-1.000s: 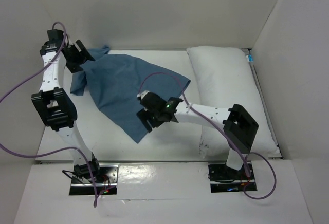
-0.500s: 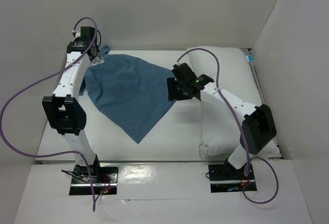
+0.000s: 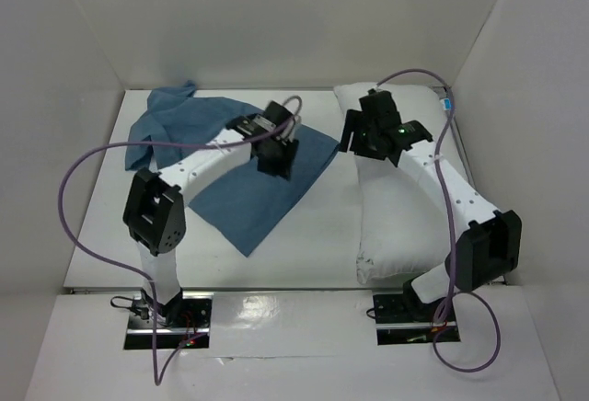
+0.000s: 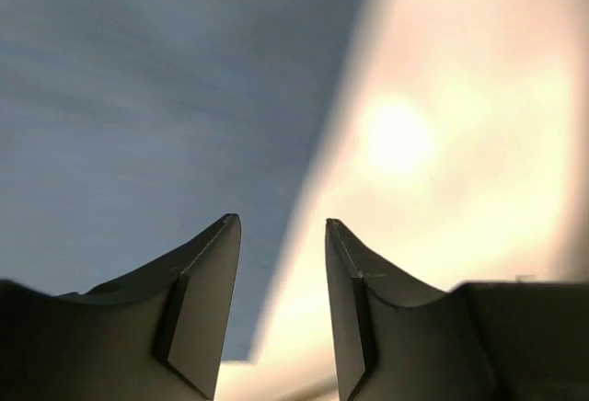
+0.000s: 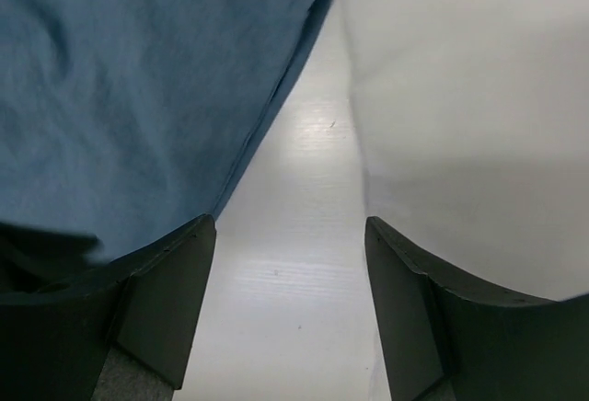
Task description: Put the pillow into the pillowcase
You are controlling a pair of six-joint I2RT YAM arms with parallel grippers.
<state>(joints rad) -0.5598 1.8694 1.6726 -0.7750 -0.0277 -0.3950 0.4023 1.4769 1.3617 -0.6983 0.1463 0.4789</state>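
Observation:
The blue pillowcase (image 3: 230,180) lies spread on the table's left half, bunched at its far left corner. The white pillow (image 3: 414,199) lies lengthwise along the right side. My left gripper (image 3: 276,157) hovers over the pillowcase's right part. In the left wrist view it (image 4: 281,228) stands open and empty above the pillowcase's (image 4: 138,97) edge. My right gripper (image 3: 352,134) hangs by the pillow's far left end. In the right wrist view it (image 5: 290,224) is open over bare table, with the pillowcase (image 5: 120,79) on its left and the pillow (image 5: 460,97) on its right.
White walls close in the table at the back (image 3: 276,24), left and right (image 3: 525,125). A narrow strip of bare table (image 3: 336,208) separates pillowcase and pillow. Purple cables (image 3: 83,171) loop from both arms. A small blue tag (image 3: 448,102) sits at the pillow's far right corner.
The left arm swung from the pillowcase's far left corner to its right side, its jaws narrowing. The right arm moved right from above the pillowcase to the pillow's far end.

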